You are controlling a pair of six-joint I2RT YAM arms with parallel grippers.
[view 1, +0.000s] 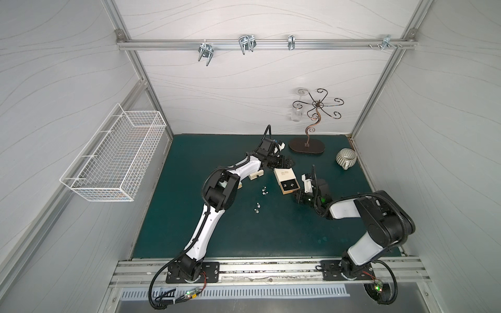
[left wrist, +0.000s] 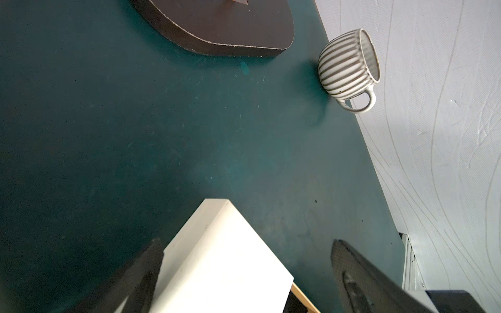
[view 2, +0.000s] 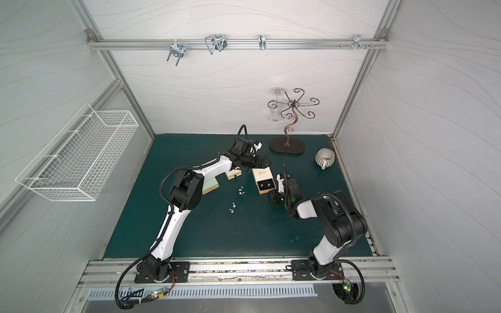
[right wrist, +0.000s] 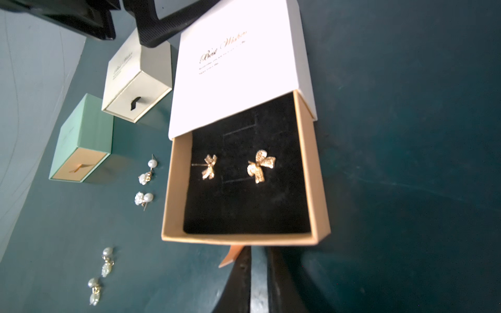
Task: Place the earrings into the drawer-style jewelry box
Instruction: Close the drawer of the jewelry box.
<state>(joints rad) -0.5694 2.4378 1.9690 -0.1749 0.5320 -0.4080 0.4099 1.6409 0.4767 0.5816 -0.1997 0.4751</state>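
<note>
1. Since the earrings are tiny, light, hard and slippery, with thin posts that would bend, I judge each is best pinched gently across its ornament, not its post.
2. One gold bow pair (right wrist: 260,165) lies on black velvet (right wrist: 244,211) inside the pulled-out tan drawer (right wrist: 168,189) of the white jewelry box (right wrist: 238,67). Two pearl pairs (right wrist: 147,173) lie on the green mat (right wrist: 406,162) just beside it.
3. A cream box (right wrist: 135,81) and a mint-green box (right wrist: 81,135) nearby are closed, so their contents are hidden.
4. The left gripper (left wrist: 246,244) is spread wide, straddling the white box. The right gripper (right wrist: 258,260) has its fingers almost together at the drawer's ribbon tab (right wrist: 230,257); I cannot tell whether they pinch it.
</note>
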